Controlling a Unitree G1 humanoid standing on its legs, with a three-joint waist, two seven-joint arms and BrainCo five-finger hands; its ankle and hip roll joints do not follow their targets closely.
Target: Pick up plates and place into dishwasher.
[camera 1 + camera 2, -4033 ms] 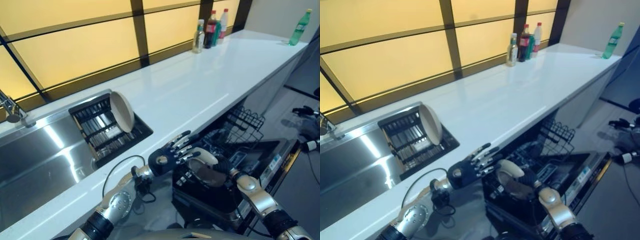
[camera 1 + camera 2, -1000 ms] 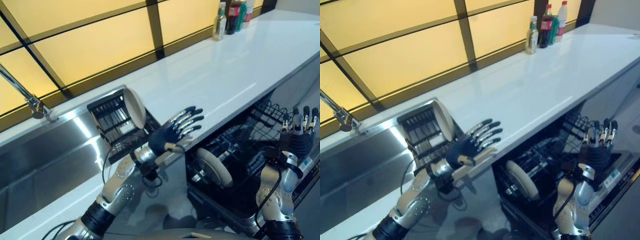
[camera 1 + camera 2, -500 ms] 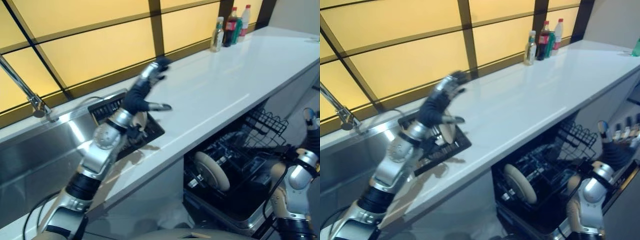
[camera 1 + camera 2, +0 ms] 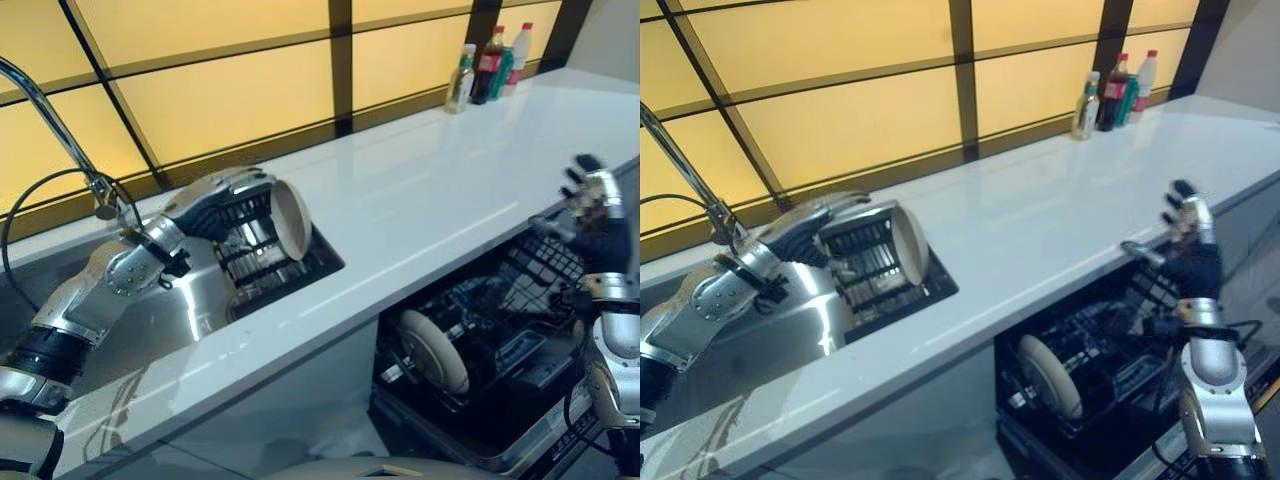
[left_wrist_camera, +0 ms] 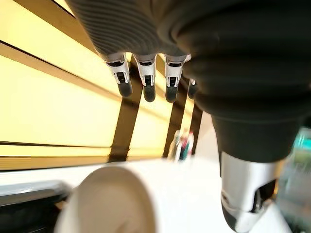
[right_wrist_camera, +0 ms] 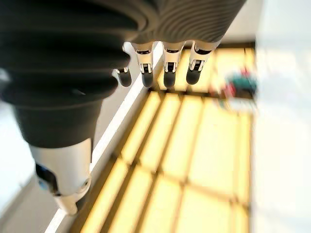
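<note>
In the left eye view, the left hand (image 4: pixel 215 195) reaches over the black dish rack (image 4: pixel 262 262) set in the steel sink (image 4: pixel 170 310), its fingers straight and released, just above and behind a cream plate (image 4: pixel 291 219) that stands on edge in the rack; whether the fingers touch the plate cannot be told. A second plate (image 4: pixel 433 350) stands upright in the dishwasher's lower rack (image 4: pixel 500 350) beneath the white counter (image 4: pixel 420 200). The right eye view shows the right hand (image 4: pixel 1188 245) raised beside the counter's edge above the open dishwasher, fingers spread straight and holding nothing, with a cluster of bottles (image 4: pixel 1115 90) at the counter's far end. In the left wrist view, the straight fingers (image 5: pixel 148 77) hang apart from the rounded plate rim (image 5: pixel 109 201) past them. In the right wrist view, the fingers (image 6: pixel 167 65) extend relaxed against the yellow window panels (image 6: pixel 194 155).
</note>
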